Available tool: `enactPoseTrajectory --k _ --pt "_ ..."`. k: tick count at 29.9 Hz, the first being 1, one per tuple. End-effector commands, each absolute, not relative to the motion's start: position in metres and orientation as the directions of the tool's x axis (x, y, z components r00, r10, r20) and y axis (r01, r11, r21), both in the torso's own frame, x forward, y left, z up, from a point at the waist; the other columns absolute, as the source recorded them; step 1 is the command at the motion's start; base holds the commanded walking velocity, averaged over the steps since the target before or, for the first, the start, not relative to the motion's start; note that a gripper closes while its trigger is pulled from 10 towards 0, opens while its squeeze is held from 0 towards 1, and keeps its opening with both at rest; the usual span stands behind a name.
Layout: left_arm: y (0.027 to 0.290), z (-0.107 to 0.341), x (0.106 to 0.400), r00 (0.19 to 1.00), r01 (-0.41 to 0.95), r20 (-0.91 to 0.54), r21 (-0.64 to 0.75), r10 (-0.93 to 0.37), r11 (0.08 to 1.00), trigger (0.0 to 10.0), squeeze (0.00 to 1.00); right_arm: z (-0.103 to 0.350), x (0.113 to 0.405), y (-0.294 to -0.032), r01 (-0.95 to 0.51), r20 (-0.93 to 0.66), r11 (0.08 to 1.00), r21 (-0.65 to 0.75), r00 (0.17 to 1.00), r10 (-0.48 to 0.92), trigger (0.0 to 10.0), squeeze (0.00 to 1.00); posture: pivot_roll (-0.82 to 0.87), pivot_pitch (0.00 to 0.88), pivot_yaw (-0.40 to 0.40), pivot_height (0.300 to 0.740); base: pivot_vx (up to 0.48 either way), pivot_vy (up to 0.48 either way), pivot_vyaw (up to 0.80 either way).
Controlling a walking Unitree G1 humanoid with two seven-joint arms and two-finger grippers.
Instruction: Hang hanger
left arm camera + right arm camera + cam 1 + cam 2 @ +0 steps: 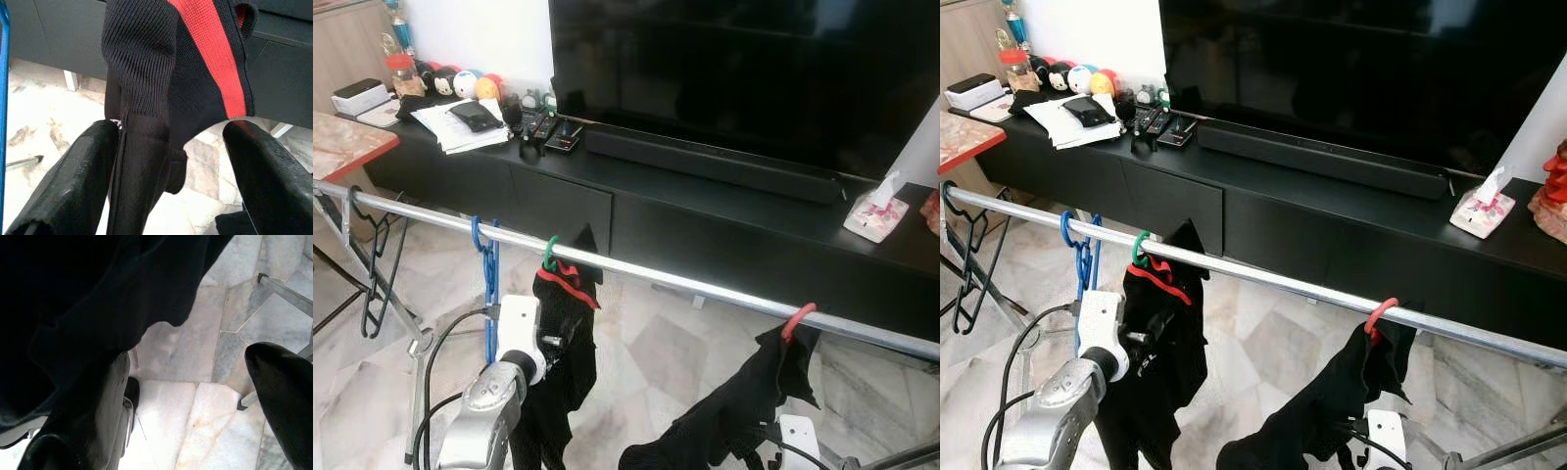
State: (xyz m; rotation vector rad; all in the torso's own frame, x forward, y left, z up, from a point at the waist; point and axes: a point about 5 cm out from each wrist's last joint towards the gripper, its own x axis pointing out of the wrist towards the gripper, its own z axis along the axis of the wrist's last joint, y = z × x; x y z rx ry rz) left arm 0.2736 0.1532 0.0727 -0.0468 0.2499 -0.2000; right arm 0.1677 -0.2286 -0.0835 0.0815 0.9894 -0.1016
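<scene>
Nowhere legible writing, red hanger (800,318), rail (705,285)

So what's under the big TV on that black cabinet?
A long black soundbar lies on the cabinet under the TV. The TV's stand is hidden behind it.

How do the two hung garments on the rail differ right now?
The black-and-red garment hangs from a green hook and drops straight down; the all-black garment hangs from a red hook and trails sideways toward the robot's left. The first sits near the blue hanger, with the left gripper open around it; the second is further right. Both hang on the metal rail.
</scene>
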Motion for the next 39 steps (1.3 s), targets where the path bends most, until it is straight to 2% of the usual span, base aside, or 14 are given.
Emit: enactPoseTrajectory --k 1,2,6,7,9,29,39 --pt "0.153 0.074 0.277 0.952 0.187 -0.237 -0.04 -0.192 0.981 4.2 0.0 -0.082 0.17 -0.231 0.123 -0.834 0.992 0.015 0.549 -0.056 10.0 0.0 0.07 0.0 -0.092 0.716 0.0 0.0 0.0" --pt "0.153 0.074 0.279 0.952 0.193 -0.239 -0.018 -0.192 0.981 3.8 0.0 -0.082 0.17 -0.231 0.123 -0.834 0.992 0.015 0.549 -0.056 10.0 0.0 0.07 0.0 -0.092 0.716 0.0 0.0 0.0" --pt "0.149 0.072 0.282 0.948 0.211 -0.24 -0.013 -0.208 0.977 3.7 0.0 -0.082 0.169 -0.231 0.125 -0.835 0.992 0.016 0.548 -0.056 10.0 0.0 0.07 0.0 -0.09 0.716 0.0 0.0 0.0" --pt "0.148 0.072 0.282 0.948 0.215 -0.239 -0.01 -0.212 0.976 2.2 0.0 -0.082 0.169 -0.231 0.125 -0.835 0.992 0.016 0.548 -0.056 10.0 0.0 0.07 0.0 -0.089 0.716 0.0 0.0 0.0" --pt "0.147 0.071 0.284 0.948 0.218 -0.237 -0.008 -0.214 0.976 0.0 0.0 -0.082 0.169 -0.231 0.127 -0.835 0.992 0.017 0.548 -0.056 10.0 0.0 0.07 0.0 -0.089 0.716 0.0 0.0 0.0" --pt "0.142 0.064 0.291 0.942 0.222 -0.256 -0.012 -0.217 0.975 0.0 0.0 -0.081 0.173 -0.23 0.13 -0.831 0.991 0.018 0.553 -0.057 10.0 0.0 0.05 0.0 -0.08 0.716 0.0 0.0 0.0" --pt "0.143 0.082 0.303 0.968 0.202 -0.156 0.005 -0.198 0.979 0.0 0.0 -0.075 0.188 -0.227 0.142 -0.806 0.989 0.03 0.588 -0.06 10.0 0.0 0.03 0.0 -0.07 0.716 0.0 0.0 0.0"
